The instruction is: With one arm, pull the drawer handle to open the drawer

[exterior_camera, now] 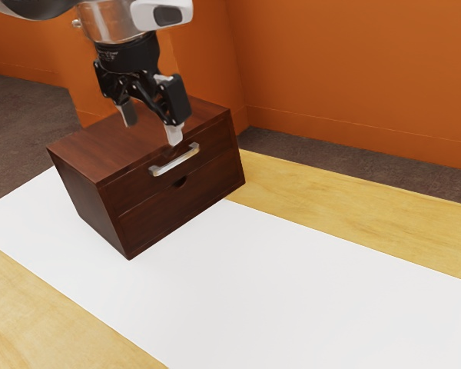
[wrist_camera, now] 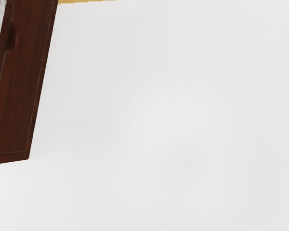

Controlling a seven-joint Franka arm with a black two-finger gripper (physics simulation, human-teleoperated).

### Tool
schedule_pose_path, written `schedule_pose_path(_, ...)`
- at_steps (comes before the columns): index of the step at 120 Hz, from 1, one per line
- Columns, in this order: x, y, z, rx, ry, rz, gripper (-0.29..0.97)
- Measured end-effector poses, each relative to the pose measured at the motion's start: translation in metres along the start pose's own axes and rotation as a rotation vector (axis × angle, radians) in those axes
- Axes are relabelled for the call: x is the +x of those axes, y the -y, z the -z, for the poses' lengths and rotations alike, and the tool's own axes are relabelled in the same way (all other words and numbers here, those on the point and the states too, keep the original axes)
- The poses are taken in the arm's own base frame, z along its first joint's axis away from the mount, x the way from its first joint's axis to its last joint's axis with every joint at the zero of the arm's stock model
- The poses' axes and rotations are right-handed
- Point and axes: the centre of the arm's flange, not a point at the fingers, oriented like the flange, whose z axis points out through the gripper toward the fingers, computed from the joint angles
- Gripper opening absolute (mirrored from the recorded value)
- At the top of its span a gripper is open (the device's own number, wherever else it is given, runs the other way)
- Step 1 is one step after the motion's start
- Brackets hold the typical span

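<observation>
One small dark wooden cabinet (exterior_camera: 100,150) sits on a white sheet (exterior_camera: 276,292) spread over the counter (exterior_camera: 384,223). Its front faces the open sheet, which leaves room for a drawer to slide out. The drawer (exterior_camera: 209,147) looks shut, with its front flush with the cabinet. The claw (exterior_camera: 150,125) hangs over the top front edge with its fingers spread. One fingertip reaches down just behind the silver handle (exterior_camera: 173,160) and the other hovers above the cabinet's top, probably so the bar can be hooked and pulled. Whether the finger touches the bar, I cannot tell.

From the wrist, the cabinet's front (wrist_camera: 14,82) shows as a dark slab beside the bare sheet (wrist_camera: 173,125), with a sliver of counter (wrist_camera: 86,1) beyond.
</observation>
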Motion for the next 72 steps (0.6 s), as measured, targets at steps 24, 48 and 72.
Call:
schedule_pose_path(24, 0.012, -0.004, 0.011, -0.01, -0.113, -0.003, 0.68)
schedule_pose_path(48, 0.016, -0.071, 0.024, -0.041, -0.202, -0.203, 0.68)
schedule_pose_path(72, 0.024, -0.047, -0.002, -0.021, -0.126, -0.228, 0.68)
